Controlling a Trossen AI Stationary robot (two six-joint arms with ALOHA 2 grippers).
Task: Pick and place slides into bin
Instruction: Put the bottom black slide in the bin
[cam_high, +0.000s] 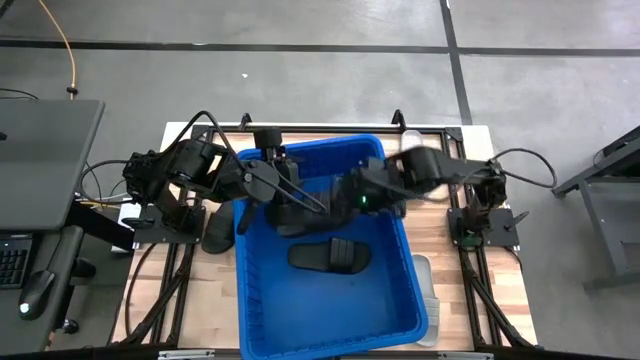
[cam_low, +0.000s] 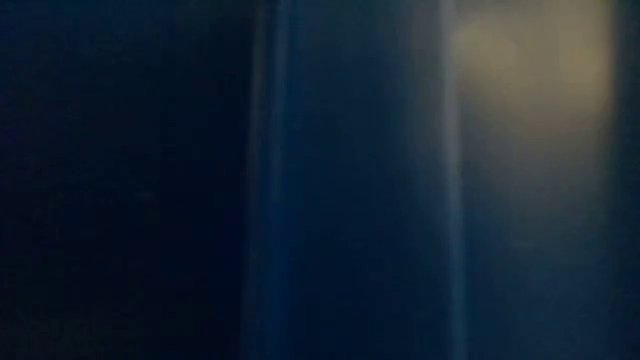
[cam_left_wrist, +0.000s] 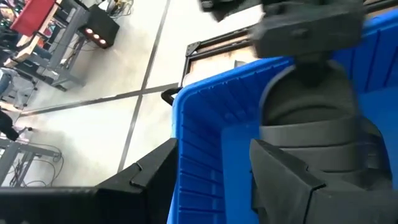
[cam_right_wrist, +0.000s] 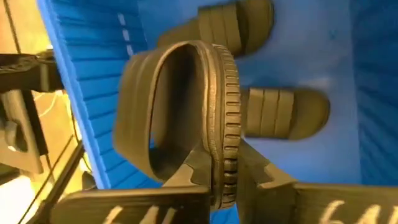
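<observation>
Right wrist view: jaws clamping black slide (cam_right_wrist: 186, 112).

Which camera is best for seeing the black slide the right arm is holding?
The right wrist view: the held black slide fills the picture, its sole edge pinched between the right gripper's fingers above the blue bin. The high view hides it among the arms. The low view shows only dark blur; I can't make it out in the left wrist view.
</observation>
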